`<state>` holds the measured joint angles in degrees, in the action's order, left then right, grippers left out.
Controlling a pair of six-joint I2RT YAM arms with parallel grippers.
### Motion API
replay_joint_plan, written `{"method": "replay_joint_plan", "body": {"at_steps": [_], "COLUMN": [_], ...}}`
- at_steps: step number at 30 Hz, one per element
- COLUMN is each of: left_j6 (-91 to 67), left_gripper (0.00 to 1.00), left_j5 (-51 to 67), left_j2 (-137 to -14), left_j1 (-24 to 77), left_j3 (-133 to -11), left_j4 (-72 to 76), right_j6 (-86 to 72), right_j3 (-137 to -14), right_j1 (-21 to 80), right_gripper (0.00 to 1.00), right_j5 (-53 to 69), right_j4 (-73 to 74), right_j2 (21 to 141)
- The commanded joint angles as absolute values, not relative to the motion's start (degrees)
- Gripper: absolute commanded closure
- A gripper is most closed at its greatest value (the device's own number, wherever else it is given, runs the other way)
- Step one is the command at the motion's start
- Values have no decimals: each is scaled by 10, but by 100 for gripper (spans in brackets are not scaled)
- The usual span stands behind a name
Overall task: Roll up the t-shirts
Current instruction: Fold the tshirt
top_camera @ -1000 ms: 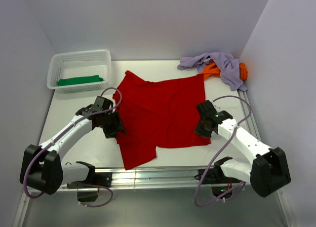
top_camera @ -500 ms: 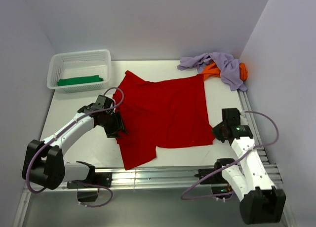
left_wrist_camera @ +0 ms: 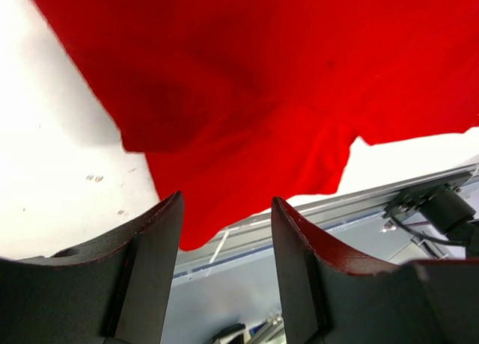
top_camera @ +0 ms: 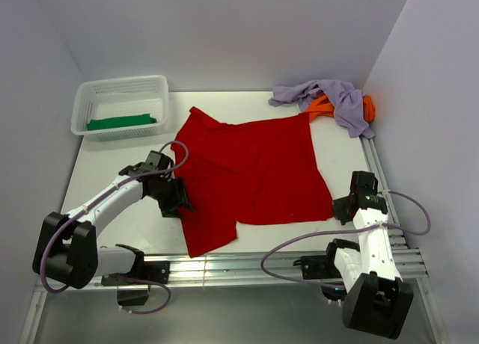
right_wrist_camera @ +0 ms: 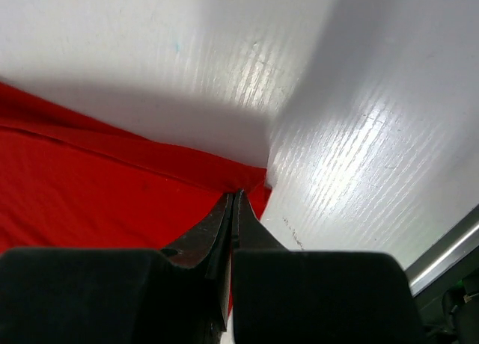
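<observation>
**Red t-shirt** (top_camera: pixel 251 168): spread flat at table centre. Judged soft, light and limp, so likely to bunch rather than slide. Best pinched at two edge corners together.
**Left gripper** (top_camera: pixel 174 198): jaws parted and empty, over the shirt's 8 o'clock edge.
**Right gripper** (top_camera: pixel 358 203): clenched on the shirt's 4 o'clock corner.
**Lavender t-shirt** (top_camera: pixel 337 97), **orange t-shirt** (top_camera: pixel 365 108): heaped at 1 o'clock.
**Green t-shirt** (top_camera: pixel 120 123): in the basket (top_camera: pixel 120 82), 11 o'clock.

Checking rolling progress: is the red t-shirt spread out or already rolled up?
Spread out. The red t-shirt lies open and flat across the table, sleeves out, with no rolled edge visible.
</observation>
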<state>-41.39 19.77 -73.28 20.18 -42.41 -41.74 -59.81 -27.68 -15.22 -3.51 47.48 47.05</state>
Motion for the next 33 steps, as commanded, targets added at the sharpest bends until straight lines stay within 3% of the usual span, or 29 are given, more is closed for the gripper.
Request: {"method": "replay_joint_plan", "body": {"at_steps": [1,12,25,33], "left_j6": [-412,-382,-523,-571], "left_gripper": [44,43,44,49], "left_j5": [217,224,208,184], "left_j2": [-714,-714,-634,-669], "left_j1": [205,251,354,409], "left_j3": [-410,-431,-292,-295], "left_j4": [-439,-541,-446,-393], "right_j6": [-625,-635,-614,-597], "right_j3": [-282,-321,-303,-324], "right_j1": [-166,-184,-184,-184], "right_gripper": [100,100,100,100], "right_j5": [-55,-41,-47,-43], "right_j4": [472,399,385,389], "right_j2": [475,561,559,567]}}
